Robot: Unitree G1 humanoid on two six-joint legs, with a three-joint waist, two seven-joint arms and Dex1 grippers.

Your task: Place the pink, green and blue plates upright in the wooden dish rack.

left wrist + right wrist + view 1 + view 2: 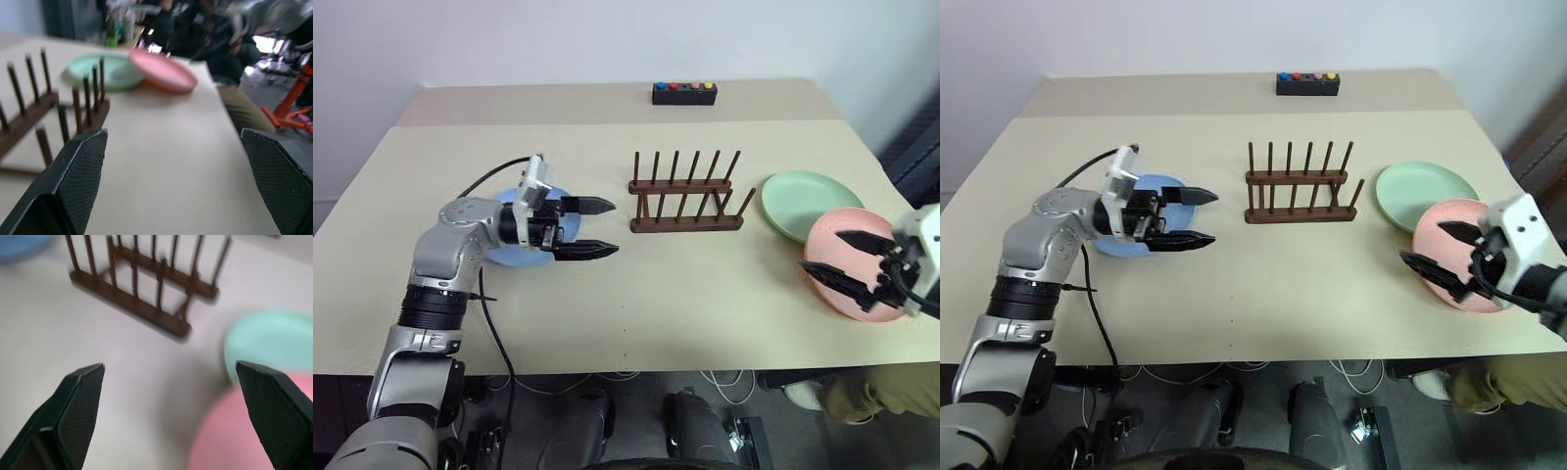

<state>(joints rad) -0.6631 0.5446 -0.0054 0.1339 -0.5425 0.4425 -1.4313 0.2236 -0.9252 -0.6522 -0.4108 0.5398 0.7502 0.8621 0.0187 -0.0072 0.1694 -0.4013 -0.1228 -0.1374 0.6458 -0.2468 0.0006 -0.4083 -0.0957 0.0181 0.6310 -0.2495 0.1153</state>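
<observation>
We find the rack (685,196) standing empty at the middle of the table (636,313), with no plate in it. The blue plate (1167,183) lies flat to its left, partly behind the left gripper (592,229), whose fingers are spread wide and hold nothing. The green plate (808,201) and pink plate (847,259) lie flat to the right of the rack, the pink one overlapping the green one's rim. The right gripper (1440,249) hovers over the pink plate, fingers likewise spread and empty.

We judge the plates light, stiff and probably smooth plastic, so liable to slip. The raised rim is the only hold; the pink plate's overhanging edge looks easiest.

The table is a plain beige top, smooth and level. A black button box (684,92) sits at its far edge, against a pale wall. A seated person (215,44) shows beyond the table's right end.
</observation>
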